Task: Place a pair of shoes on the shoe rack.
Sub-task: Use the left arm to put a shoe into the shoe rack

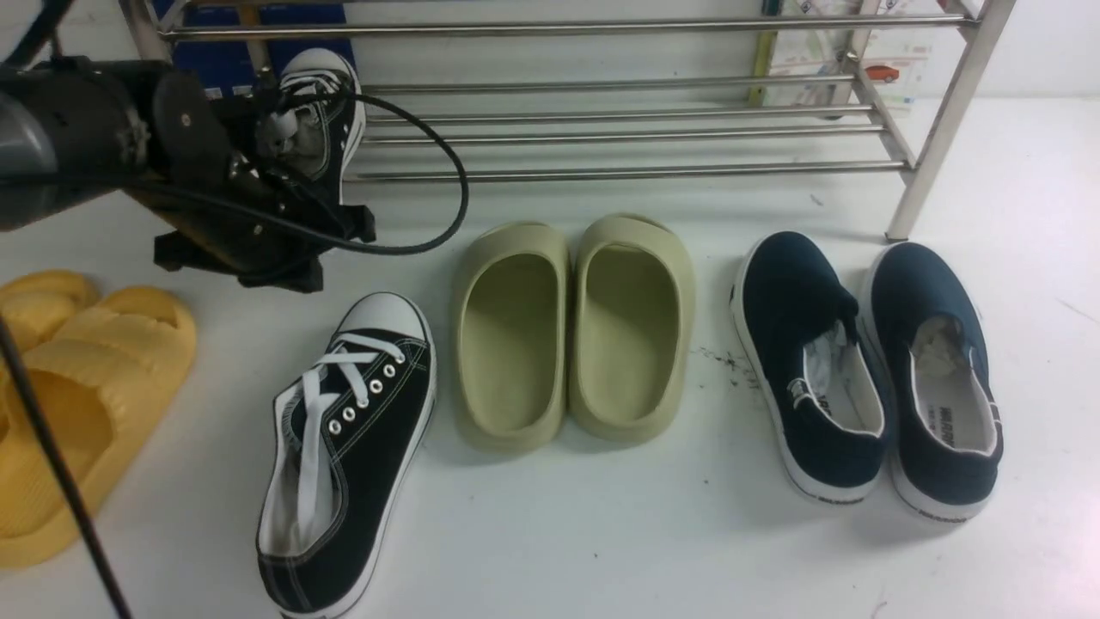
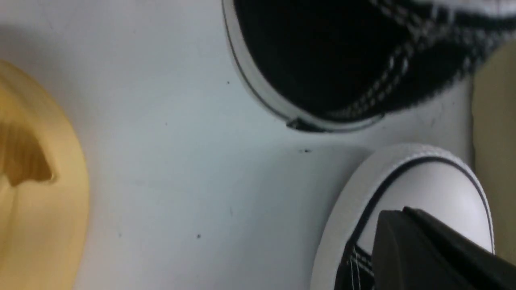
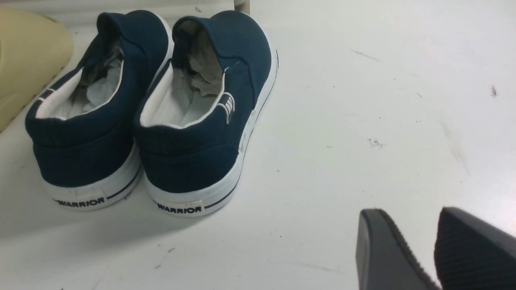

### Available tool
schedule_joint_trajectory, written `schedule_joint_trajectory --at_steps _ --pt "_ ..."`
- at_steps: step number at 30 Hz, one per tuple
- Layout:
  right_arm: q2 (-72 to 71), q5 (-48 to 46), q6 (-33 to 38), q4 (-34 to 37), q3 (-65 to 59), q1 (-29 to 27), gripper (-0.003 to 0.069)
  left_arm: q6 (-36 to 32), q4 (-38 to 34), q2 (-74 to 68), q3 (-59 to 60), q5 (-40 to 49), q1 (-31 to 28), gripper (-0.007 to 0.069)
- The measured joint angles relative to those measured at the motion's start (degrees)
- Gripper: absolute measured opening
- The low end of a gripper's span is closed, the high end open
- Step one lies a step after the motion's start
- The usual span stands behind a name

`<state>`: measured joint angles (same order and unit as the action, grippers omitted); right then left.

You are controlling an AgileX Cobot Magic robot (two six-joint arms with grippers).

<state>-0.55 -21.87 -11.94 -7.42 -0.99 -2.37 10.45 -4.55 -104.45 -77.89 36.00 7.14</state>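
One black canvas sneaker (image 1: 331,112) with a white toe cap lies on the left end of the silver shoe rack (image 1: 619,133), toe toward the back; its heel (image 2: 330,60) shows in the left wrist view. The other black sneaker (image 1: 348,447) stands on the white floor in front of it, its toe cap (image 2: 427,189) under my left fingers. My left gripper (image 1: 284,266) hangs between the two sneakers; its jaws are pressed together (image 2: 403,215) with nothing between them. My right gripper (image 3: 407,213) is open and empty above bare floor, and is out of the front view.
Olive-green slides (image 1: 571,331) stand in the middle, just right of the floor sneaker. Navy slip-ons (image 1: 868,370) (image 3: 153,108) stand at the right by the rack's leg (image 1: 937,129). Yellow slides (image 1: 77,404) (image 2: 36,189) lie at the far left. A black cable (image 1: 447,172) loops off the left arm.
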Motion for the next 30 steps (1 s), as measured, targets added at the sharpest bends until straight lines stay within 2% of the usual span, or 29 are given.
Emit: schedule_joint_trajectory --at_steps 4,11,24,30 --pt "0.0 0.0 0.0 0.0 0.0 0.0 0.0239 0.0 2.7 -3.7 -5.3 0.8 0.0 -0.0013" --pt "0.0 0.0 0.0 0.0 0.0 0.0 0.0239 4.1 10.8 -9.0 -16.7 8.4 0.0 -0.0013" --pt "0.0 0.0 0.0 0.0 0.0 0.0 0.0239 4.5 11.4 -12.1 -21.4 8.8 0.0 -0.0013" --pt "0.0 0.0 0.0 0.0 0.0 0.0 0.0239 0.6 10.2 -4.7 -21.5 16.5 0.1 -0.0013"
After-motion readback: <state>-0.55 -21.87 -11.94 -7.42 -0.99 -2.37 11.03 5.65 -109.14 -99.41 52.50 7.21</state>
